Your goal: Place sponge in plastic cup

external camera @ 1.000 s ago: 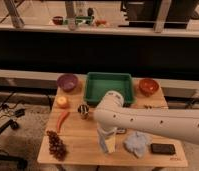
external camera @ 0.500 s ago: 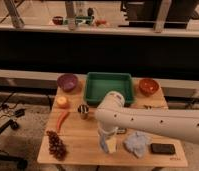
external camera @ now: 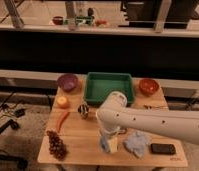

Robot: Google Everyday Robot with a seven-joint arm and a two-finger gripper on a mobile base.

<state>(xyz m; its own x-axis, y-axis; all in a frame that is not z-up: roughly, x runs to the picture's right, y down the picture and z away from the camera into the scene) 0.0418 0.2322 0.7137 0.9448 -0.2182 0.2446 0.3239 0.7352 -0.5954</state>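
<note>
My white arm reaches in from the right over the wooden table. Its gripper points down at the table's front middle. A small pale yellow and bluish thing sits right at the gripper; it may be the sponge, but I cannot tell whether it is held. A small dark striped cup-like object stands upright left of the arm, in front of the green tray. I cannot make out a clear plastic cup.
A green tray sits at the back middle, with a purple bowl to its left and an orange bowl to its right. An orange fruit, a red chili and grapes lie at the left. A blue cloth and a black slab lie at the front right.
</note>
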